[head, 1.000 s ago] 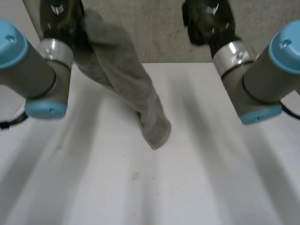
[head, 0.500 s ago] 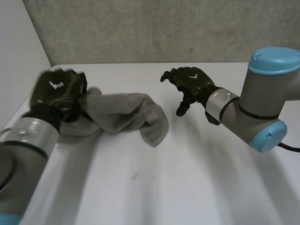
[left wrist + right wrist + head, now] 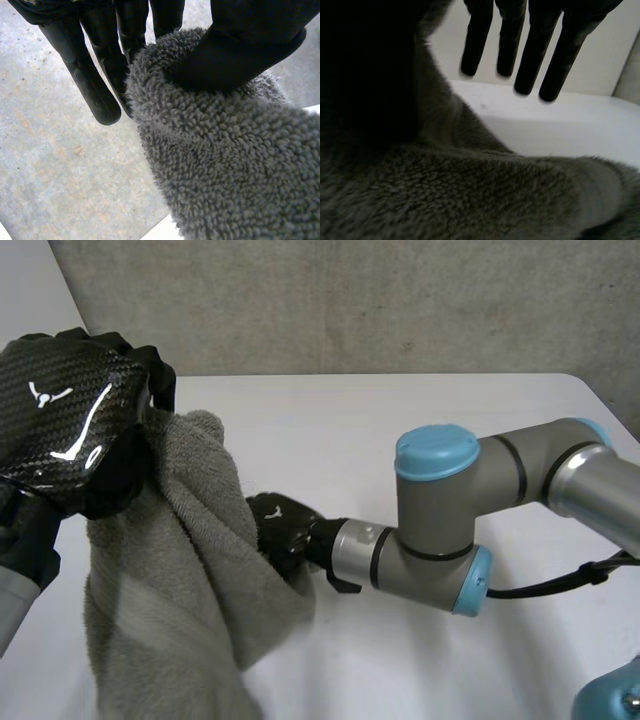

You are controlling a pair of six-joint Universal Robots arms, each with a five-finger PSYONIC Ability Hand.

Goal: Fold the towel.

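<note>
A grey towel [image 3: 170, 570] hangs bunched from my left hand [image 3: 70, 420], which is raised high at the left, close to the camera. In the left wrist view the thumb [image 3: 240, 55] presses the towel's top edge [image 3: 225, 165] against the fingers [image 3: 95, 85], so this hand is shut on it. My right hand [image 3: 283, 530] reaches across from the right and touches the hanging towel's right side, partly sunk into its folds. In the right wrist view its fingers [image 3: 535, 55] stand straight and apart above the cloth [image 3: 470, 195], which lies under the palm.
The white table [image 3: 330, 430] stretches behind and to the right of the towel. A grey wall [image 3: 350, 310] closes off the far edge. My right arm [image 3: 440, 530] lies low across the table's middle.
My left hand has come toward the camera, bringing the hanging towel with it. My right hand has swung left and down to the towel's side.
</note>
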